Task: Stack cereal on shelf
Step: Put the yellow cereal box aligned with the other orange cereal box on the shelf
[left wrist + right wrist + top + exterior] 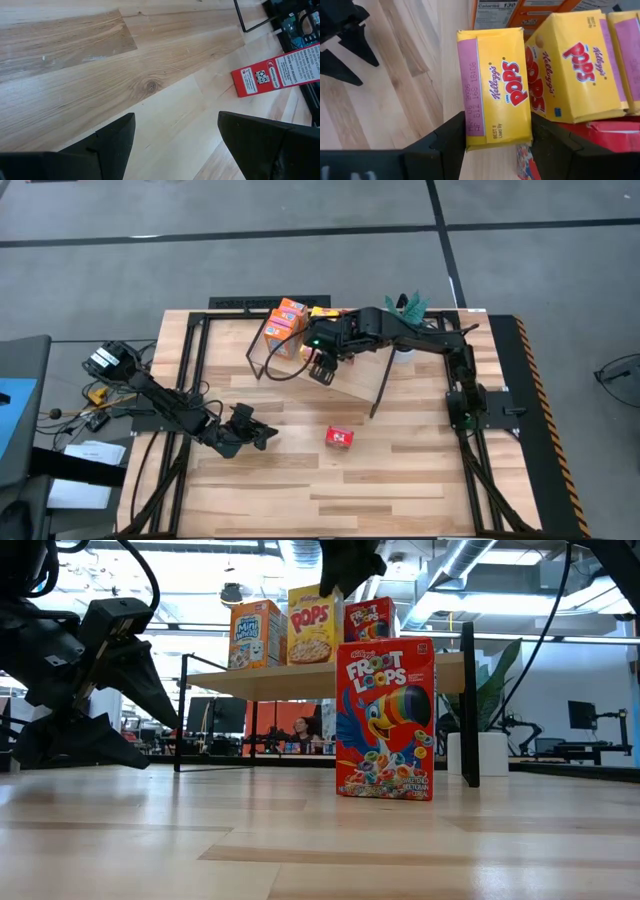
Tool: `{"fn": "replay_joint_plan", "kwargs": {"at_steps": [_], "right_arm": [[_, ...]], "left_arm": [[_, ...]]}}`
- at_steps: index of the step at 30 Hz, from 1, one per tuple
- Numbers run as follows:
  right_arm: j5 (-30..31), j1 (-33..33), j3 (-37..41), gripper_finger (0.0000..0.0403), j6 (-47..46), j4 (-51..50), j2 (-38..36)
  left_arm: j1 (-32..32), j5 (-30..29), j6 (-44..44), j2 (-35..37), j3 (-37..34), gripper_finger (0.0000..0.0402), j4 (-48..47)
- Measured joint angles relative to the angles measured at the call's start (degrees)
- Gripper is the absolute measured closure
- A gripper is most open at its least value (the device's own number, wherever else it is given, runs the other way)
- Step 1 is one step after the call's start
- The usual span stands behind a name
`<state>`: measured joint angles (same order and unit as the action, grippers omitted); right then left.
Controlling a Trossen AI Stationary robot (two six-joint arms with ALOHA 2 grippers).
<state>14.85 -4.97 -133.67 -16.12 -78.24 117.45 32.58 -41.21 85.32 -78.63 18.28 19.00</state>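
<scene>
A red Froot Loops box [385,720] is seen nearest, upright on the bench [400,480]. From the released, empty left end effector [262,432] it lies at 3 o'clock, the nearer arm. A yellow Pops box [496,87] is grasped by the right end effector [322,366] over the shelf [350,375].

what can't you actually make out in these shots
- High view: the right gripper and arm cover part of the shelf, so the boxes there cannot be counted.
- Low view: the Froot Loops box on the table hides the lower part of the red box behind it.
- Right wrist view: whether the fingers touch the Pops box or stand just off it.
- Left wrist view: the picture's edge cuts off the red box; the left gripper holds nothing.
</scene>
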Motion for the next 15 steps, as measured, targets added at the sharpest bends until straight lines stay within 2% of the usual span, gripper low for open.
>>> {"fn": "replay_joint_plan", "kwargs": {"at_steps": [9, 15], "right_arm": [[0.1, -0.1, 0.0, 0.0145, 0.0, 1.0, 0.0], [0.1, -0.1, 0.0, 0.0143, 1.0, 1.0, 0.0]], "left_arm": [[0.0, 0.0, 0.0, 0.0, 0.0, 0.0127, 0.0], [0.0, 0.0, -0.2, 0.0, 0.0, 0.0127, 0.0]]}}
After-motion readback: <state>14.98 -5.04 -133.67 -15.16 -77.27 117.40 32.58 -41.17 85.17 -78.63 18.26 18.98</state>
